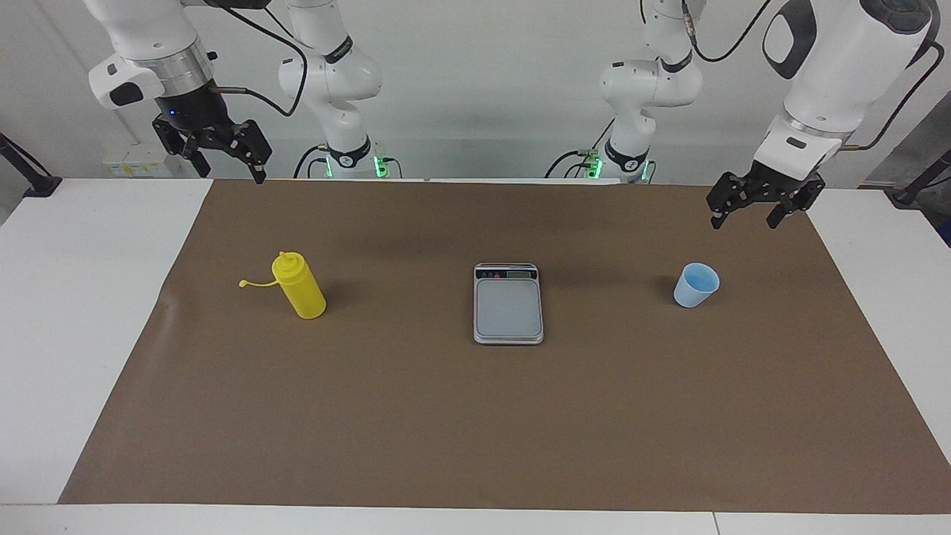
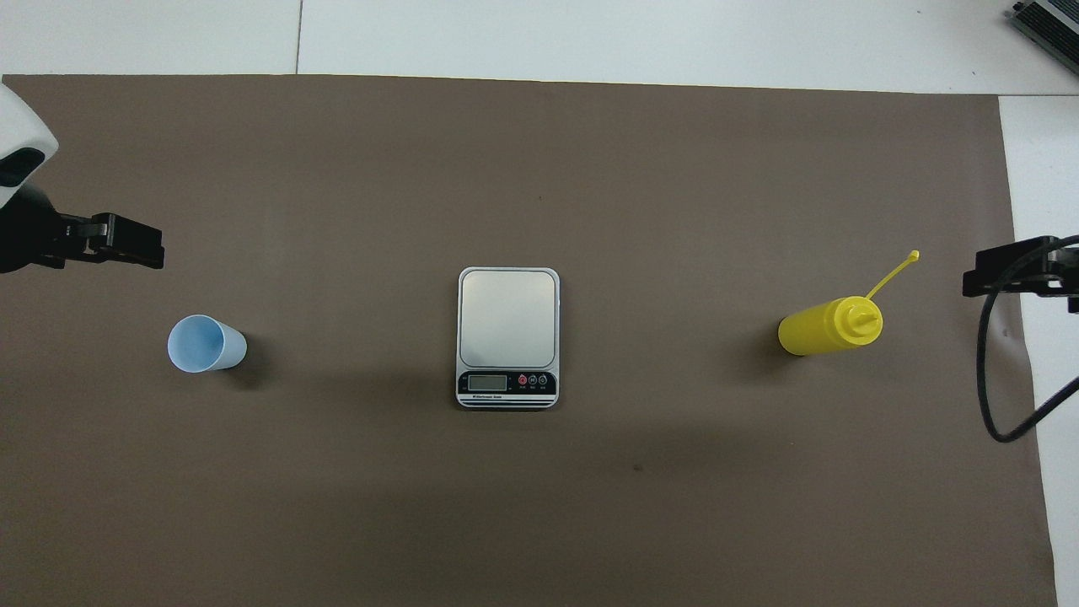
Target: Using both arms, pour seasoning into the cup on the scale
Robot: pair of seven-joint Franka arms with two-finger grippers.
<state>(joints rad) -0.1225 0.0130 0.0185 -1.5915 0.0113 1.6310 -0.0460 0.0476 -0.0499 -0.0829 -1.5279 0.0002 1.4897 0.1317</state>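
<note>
Scale (image 1: 508, 303) at centre; cup (image 1: 696, 285) toward left arm's end, bottle (image 1: 299, 285) toward right arm's. Left gripper (image 1: 752, 216) and right gripper (image 1: 229, 168) raised, fingers spread, empty.

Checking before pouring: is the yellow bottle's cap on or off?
Off: the seasoning bottle stands with its nozzle bare, its tethered cap hanging out sideways.

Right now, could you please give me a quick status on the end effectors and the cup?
Both end effectors, left and right, open, raised. Cup off scale. Seasoning untouched.
</note>
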